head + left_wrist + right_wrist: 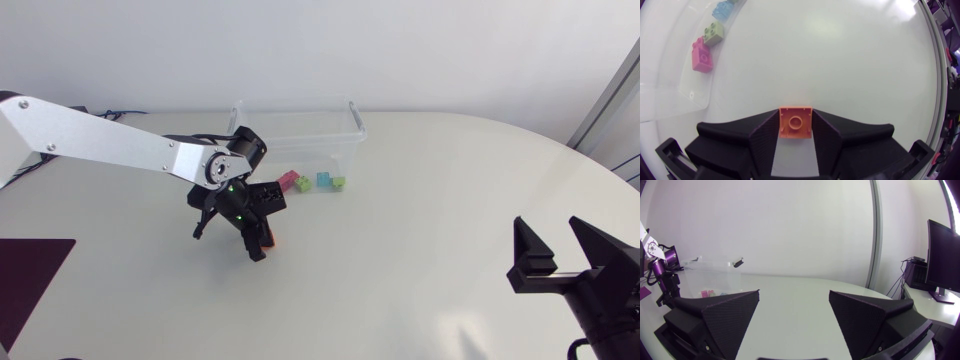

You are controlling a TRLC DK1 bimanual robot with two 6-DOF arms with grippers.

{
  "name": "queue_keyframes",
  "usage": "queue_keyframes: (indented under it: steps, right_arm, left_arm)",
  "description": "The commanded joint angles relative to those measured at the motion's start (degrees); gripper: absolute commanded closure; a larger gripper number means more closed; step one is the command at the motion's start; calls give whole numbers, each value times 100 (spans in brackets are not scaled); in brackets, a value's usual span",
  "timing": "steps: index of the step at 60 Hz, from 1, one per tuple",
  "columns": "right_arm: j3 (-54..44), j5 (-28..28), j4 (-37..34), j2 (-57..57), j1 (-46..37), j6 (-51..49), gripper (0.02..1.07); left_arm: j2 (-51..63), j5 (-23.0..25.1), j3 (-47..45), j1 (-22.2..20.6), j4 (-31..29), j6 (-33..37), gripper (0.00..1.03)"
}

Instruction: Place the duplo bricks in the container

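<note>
Task status: every brick but the orange one is inside the container (300,150). The pink brick (288,181), blue brick (325,180) and green bricks (303,184) lie at the foot of its front wall, inside.

The left gripper (796,125) points down at the table, near the container, fingers clamped on the orange brick (795,120).

The right gripper (560,245) rests well apart, fingers spread, holding nothing.
</note>
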Motion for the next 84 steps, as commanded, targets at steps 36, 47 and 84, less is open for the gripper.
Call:
queue_keyframes:
  steps: [36, 47, 84]
  right_arm:
    - [-128, -13, -47, -43, -31, -92, 6]
    - [-128, -13, -47, -43, -31, -92, 6]
    - [-128, -13, -47, -43, -40, -92, 6]
  left_arm:
    - [-2171, -28, 472, -102, 78, -816, 78]
    - [-1986, -195, 639, 127, 1045, -1545, 78]
    - [-518, -1179, 1131, 162, 3989, -3004, 76]
